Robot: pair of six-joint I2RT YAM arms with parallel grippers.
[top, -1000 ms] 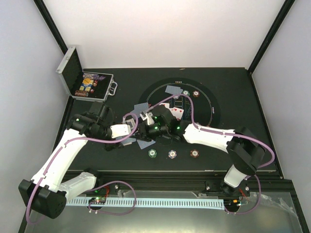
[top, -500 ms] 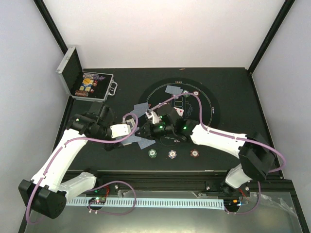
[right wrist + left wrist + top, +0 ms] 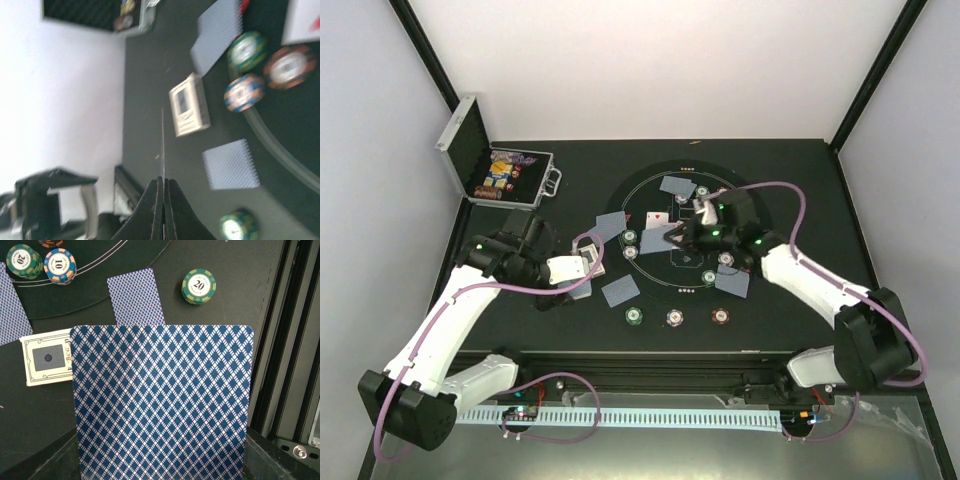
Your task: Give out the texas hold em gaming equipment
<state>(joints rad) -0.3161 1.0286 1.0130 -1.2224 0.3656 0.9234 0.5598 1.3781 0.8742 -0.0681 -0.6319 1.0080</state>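
Note:
My left gripper [image 3: 578,272] is shut on a stack of blue-backed playing cards [image 3: 162,400], which hides its fingers in the left wrist view. My right gripper [image 3: 670,238] is shut on one card [image 3: 162,145], seen edge-on, and holds it over the round mat [image 3: 760,215]. Face-down cards lie on the table [image 3: 620,290] [image 3: 732,281] [image 3: 677,186] [image 3: 610,224], and a face-up card [image 3: 658,218] lies on the mat. Three chip stacks [image 3: 635,316] [image 3: 675,317] [image 3: 721,316] stand at the near edge. More chips [image 3: 631,243] stand at the mat's left.
A white card box [image 3: 47,357] lies on the table beside my left gripper. The open silver case [image 3: 470,150] stands at the far left with chips [image 3: 500,180] inside. A black rail [image 3: 295,340] runs along the table's near edge.
My right gripper has drawn away from the left gripper and moved right and farther back over the mat, with a card in it. The left arm has stayed put.

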